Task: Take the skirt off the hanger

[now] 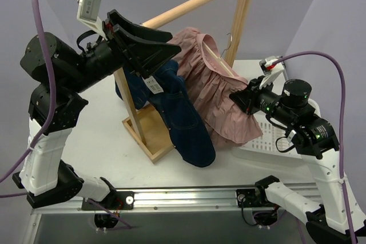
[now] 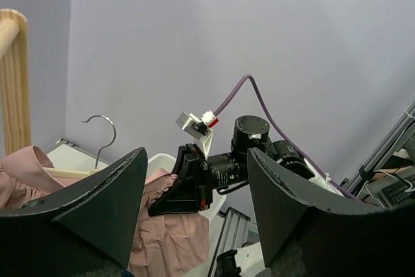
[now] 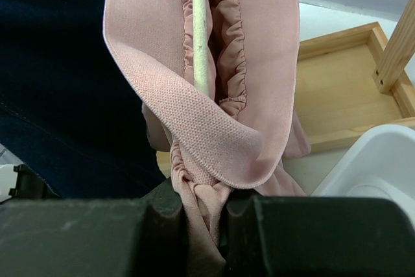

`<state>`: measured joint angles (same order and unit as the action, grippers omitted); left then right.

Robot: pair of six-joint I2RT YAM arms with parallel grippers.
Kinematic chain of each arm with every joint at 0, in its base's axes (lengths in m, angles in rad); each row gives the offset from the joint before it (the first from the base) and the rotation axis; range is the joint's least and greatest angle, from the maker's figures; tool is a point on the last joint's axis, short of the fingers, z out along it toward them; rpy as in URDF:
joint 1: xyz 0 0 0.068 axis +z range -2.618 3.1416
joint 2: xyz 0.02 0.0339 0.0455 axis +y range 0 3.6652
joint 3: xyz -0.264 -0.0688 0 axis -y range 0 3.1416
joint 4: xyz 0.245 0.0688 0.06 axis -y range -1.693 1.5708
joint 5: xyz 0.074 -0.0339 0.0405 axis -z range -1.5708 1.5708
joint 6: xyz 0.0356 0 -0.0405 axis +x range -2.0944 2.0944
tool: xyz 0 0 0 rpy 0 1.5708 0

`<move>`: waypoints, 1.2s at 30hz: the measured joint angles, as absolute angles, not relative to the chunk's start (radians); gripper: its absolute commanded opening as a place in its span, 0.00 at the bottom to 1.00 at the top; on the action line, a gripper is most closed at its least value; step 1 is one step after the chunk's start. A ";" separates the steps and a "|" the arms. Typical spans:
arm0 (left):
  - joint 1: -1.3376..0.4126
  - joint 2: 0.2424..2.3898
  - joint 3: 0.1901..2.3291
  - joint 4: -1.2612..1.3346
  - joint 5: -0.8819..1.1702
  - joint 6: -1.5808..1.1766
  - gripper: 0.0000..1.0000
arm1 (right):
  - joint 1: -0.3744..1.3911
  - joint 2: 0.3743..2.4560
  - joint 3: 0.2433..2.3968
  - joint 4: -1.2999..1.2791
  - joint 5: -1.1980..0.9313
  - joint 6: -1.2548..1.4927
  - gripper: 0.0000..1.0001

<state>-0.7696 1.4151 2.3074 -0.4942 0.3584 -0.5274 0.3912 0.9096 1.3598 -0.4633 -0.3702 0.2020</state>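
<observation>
The dusty-pink skirt (image 1: 214, 92) hangs on the cream hanger (image 1: 219, 61), whose hook is off the wooden rail. My right gripper (image 1: 240, 99) is shut on a bunch of the skirt's fabric at its right side. In the right wrist view the jaws (image 3: 206, 220) pinch gathered pink cloth below the waistband (image 3: 194, 128), and the hanger's bar (image 3: 200, 30) runs up through the skirt. My left gripper (image 1: 171, 47) is open and empty, raised beside the rail above the denim. In the left wrist view (image 2: 194, 160) it looks at the skirt (image 2: 168, 241) and the hanger's hook (image 2: 104, 135).
A dark blue denim garment (image 1: 186, 121) with a white tag hangs left of the skirt. The wooden rack has a rail (image 1: 194, 3), posts and a base tray (image 1: 150, 132). A white basket (image 1: 269, 141) stands under my right arm.
</observation>
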 measured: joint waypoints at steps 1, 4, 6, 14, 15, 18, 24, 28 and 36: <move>-0.791 1.426 2.328 -0.517 0.343 -0.510 0.72 | 0.391 0.910 1.359 -0.470 -0.370 0.207 0.00; -0.846 1.464 2.385 -0.580 0.301 -0.470 0.72 | 0.391 0.910 1.360 -0.485 -0.370 0.214 0.00; -0.892 1.509 2.440 -0.632 0.254 -0.438 0.72 | 0.391 0.912 1.362 -0.494 -0.365 0.217 0.00; -1.042 1.651 2.573 -0.785 -0.001 -0.354 0.73 | 0.391 0.939 1.451 -0.579 -0.320 0.224 0.00; -1.048 1.661 2.574 -0.792 -0.029 -0.350 0.73 | 0.391 0.942 1.464 -0.588 -0.317 0.223 0.00; -1.072 1.693 2.580 -0.816 -0.106 -0.331 0.72 | 0.391 0.944 1.487 -0.604 -0.316 0.216 0.00; -1.128 1.746 2.600 -0.824 -0.201 -0.304 0.72 | 0.391 0.944 1.493 -0.633 -0.327 0.206 0.00; -1.150 1.770 2.602 -0.820 -0.243 -0.285 0.72 | 0.391 0.944 1.493 -0.650 -0.355 0.204 0.00; -1.164 1.802 2.595 -0.820 -0.279 -0.250 0.72 | 0.391 0.927 1.491 -0.656 -0.406 0.202 0.00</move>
